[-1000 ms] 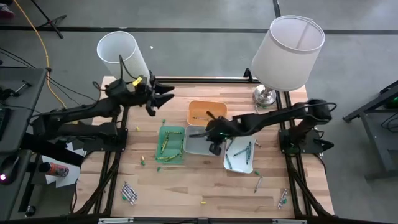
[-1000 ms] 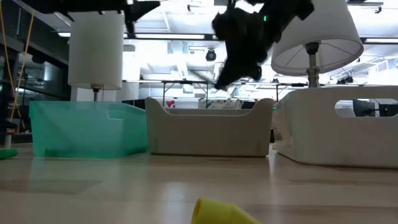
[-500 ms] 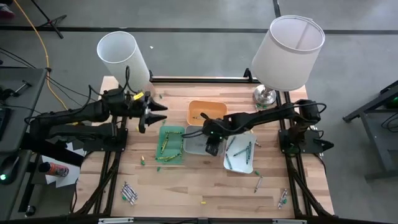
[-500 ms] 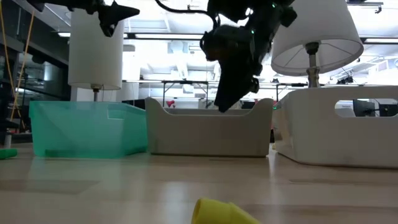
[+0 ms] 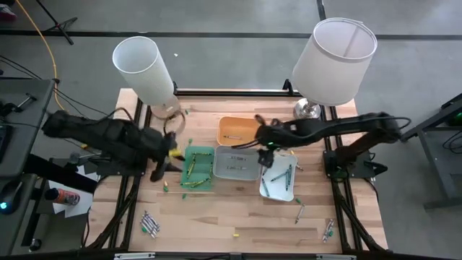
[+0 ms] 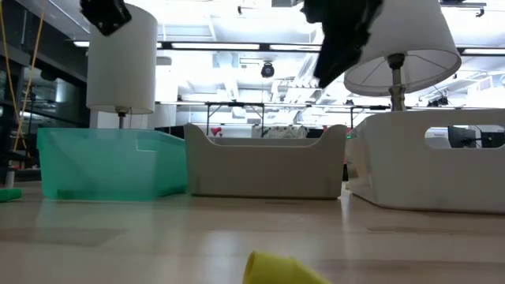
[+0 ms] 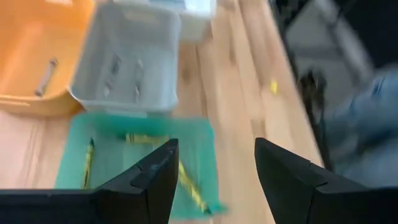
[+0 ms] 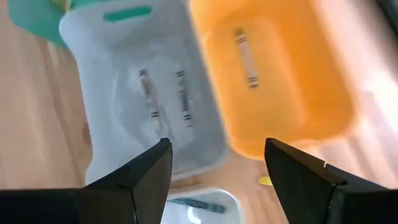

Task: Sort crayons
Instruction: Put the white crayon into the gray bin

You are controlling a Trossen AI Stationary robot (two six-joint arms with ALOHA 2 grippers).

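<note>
Right claw (image 5: 261,135) has pulled back from grey tray (image 5: 236,163) toward orange tray (image 5: 239,128), fingers apart, empty. Left claw (image 5: 164,157) has swung down beside green tray (image 5: 198,167), fingers apart, empty. Crayons (image 5: 190,166) lie in trays; others scattered over table (image 5: 216,217).

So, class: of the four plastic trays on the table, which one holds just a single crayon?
The orange tray: only one crayon lies in it, while the green, grey and white trays each hold several.
</note>
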